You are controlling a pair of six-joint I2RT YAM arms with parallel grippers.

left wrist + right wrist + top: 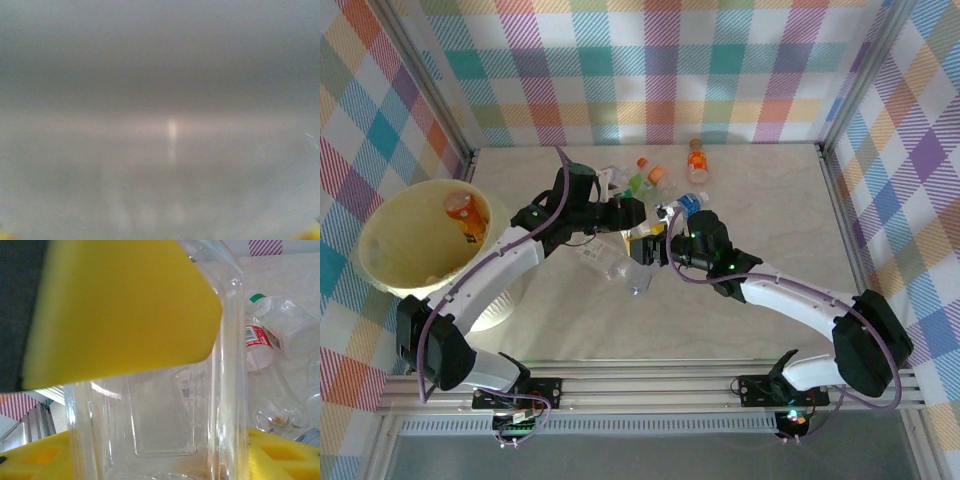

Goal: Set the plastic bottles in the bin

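The bin (395,262) stands at the left edge of the worktop (770,205), with one orange bottle (466,215) already lying in it. The left pincer (632,218) reaches into the heap of plastic bottles (645,185) at mid-worktop; its wrist view is a grey blur, so I cannot tell how wide it stands. Just right of it, the right pincer (658,248) has its yellow fingers (125,305) on either side of a clear bottle (160,415). Whether they press it I cannot tell. These empties look light, thin-walled and slick. A hard squeeze would likely buckle them, so the flat-sided body, taken across its middle, seems the best hold. An orange-capped bottle (698,160) lies apart, at the back, a little right of centre.
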